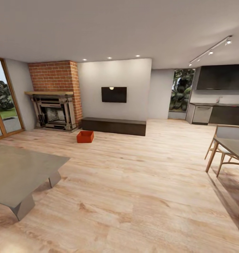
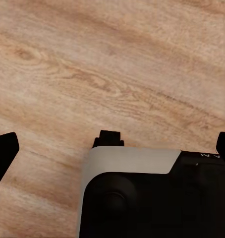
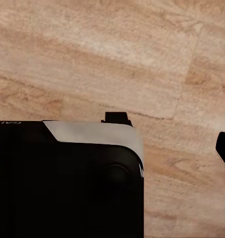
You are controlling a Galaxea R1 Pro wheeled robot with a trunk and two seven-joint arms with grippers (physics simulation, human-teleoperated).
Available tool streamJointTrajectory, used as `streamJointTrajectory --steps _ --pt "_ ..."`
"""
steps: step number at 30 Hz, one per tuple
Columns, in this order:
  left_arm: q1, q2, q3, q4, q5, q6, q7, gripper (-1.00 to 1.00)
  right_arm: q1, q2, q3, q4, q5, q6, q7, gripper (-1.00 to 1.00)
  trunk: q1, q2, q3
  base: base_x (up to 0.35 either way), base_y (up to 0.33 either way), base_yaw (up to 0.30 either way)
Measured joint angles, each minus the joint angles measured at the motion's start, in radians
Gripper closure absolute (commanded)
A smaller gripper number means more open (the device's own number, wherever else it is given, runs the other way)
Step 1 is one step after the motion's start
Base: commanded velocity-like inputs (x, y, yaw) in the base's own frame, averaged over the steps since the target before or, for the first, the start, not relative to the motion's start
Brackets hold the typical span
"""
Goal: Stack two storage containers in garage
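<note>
Orange-red rectangular open-top storage container (image 1: 85, 136) sitting on the light wood plank floor (image 1: 133, 182), out around 11 o'clock in the head view, well apart from the robot. Parked just in front of the long dark low cabinet (image 1: 113, 126), near its left end, not touching it as far as can be told. Brick-and-stone fireplace (image 1: 55, 105) further toward 10 o'clock, black wall TV (image 1: 114, 94) up on the pale wall at roughly 12. Just the one bin spotted here.

Closer in: grey flat-topped low table (image 1: 17, 175) at about 8 o'clock, and a wooden chair with a pale seat (image 1: 226, 142) tucked by a grey table edge (image 1: 235, 147) over at 3 o'clock. Dark kitchen cabinets (image 1: 221, 114) in the far back at 2 o'clock.

Left wrist view: plank floor under the left gripper (image 2: 112, 148), dark fingertips (image 2: 3, 153) poking in at opposite edges, so spread wide with nothing between. Part of the robot's white-and-black body (image 2: 142, 198) below the camera.

Right wrist view: same floor, same kind of body panel (image 3: 68, 178), one dark fingertip (image 3: 224, 148) of the right gripper at the edge. Other finger hidden, so can't tell whether those jaws are apart or together.
</note>
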Motion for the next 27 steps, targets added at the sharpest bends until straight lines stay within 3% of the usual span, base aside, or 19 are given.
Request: streamJointTrajectory --steps 27 --pt "0.000 0.000 0.000 0.000 0.000 0.000 0.000 -1.00 0.000 0.000 0.000 0.000 0.008 0.002 0.000 -1.00 0.000 0.000 0.000 0.321 0.000 0.000"
